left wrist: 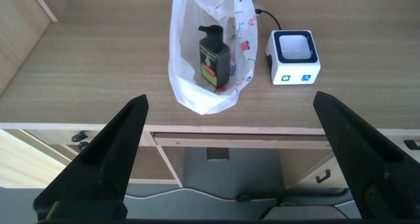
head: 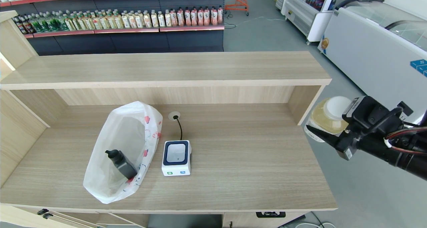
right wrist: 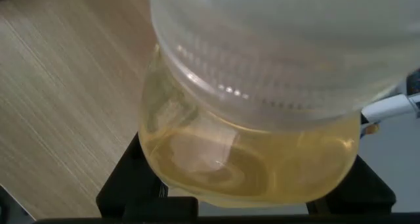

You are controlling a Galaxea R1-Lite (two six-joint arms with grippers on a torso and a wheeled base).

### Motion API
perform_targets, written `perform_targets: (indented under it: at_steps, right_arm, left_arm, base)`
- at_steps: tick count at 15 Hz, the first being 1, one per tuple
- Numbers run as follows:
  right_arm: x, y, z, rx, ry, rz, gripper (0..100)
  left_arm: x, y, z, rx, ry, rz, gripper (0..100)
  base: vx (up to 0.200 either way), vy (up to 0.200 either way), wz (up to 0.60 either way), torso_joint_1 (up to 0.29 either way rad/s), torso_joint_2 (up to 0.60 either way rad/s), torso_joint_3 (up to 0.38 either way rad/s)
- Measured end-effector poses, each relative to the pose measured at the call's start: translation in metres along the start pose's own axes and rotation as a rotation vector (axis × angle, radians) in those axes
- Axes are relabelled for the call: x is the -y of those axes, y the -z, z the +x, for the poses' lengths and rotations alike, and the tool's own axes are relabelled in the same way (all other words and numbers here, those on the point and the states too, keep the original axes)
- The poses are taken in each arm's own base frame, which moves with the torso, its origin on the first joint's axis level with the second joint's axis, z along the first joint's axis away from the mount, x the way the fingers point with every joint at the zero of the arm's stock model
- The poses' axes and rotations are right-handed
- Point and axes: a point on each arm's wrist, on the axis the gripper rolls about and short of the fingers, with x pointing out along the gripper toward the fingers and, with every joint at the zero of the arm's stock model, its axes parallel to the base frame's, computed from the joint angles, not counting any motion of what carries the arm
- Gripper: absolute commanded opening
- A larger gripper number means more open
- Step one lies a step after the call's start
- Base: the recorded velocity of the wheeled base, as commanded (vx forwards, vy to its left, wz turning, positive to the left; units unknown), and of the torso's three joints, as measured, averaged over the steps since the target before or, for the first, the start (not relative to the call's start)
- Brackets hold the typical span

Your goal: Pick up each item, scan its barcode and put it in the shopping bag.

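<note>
While the head view has the right gripper [head: 323, 128] clamped on a drink bottle [head: 328, 116] off the counter's [head: 250, 161] right end, the pump bottle [head: 121, 164] is already in the shopping bag [head: 100, 154] beside the scanner [head: 176, 158]. Left wrist view: left gripper [left wrist: 230, 119] wide open, empty, out front of the counter. Right wrist view: drink bottle [right wrist: 262, 152] squeezed between dark fingers, so I'd say scanning and bagging it are left.

Left tool [left wrist: 230, 99] hangs off the table's [left wrist: 85, 79] near edge, its two dark fingers [left wrist: 98, 165] spread wide with nothing between them. At twelve o'clock ahead, the white shopping bag [left wrist: 197, 92] gapes open, a dark pump bottle [left wrist: 214, 56] inside, pump end up. Just beside the bag, at its three o'clock, sits the white scanner [left wrist: 293, 53], its cable [left wrist: 266, 15] running off toward eleven.
</note>
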Motion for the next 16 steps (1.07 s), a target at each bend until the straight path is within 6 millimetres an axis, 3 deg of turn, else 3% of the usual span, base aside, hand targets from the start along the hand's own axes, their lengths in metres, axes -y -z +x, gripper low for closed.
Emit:
perform_targets:
  at_steps: [4,9,16]
  right_arm:
    - [0.004,0.0,-0.006,0.024,0.02,-0.154,0]
    - [0.006,-0.017,-0.009,0.088,0.037,-0.27,0]
    - [-0.002,-0.019,-0.021,0.089,0.037,-0.277,0]
  left_arm:
    - [0.0,0.0,0.0,0.0,0.0,0.0,100]
    - [0.0,0.0,0.0,0.0,0.0,-0.002,100]
    - [0.0,0.0,0.0,0.0,0.0,-0.001,100]
  base:
    - [0.0,0.0,0.0,0.0,0.0,0.0]
    - [0.0,0.0,0.0,0.0,0.0,0.0]
    - [0.0,0.029,0.0,0.0,0.0,0.001]
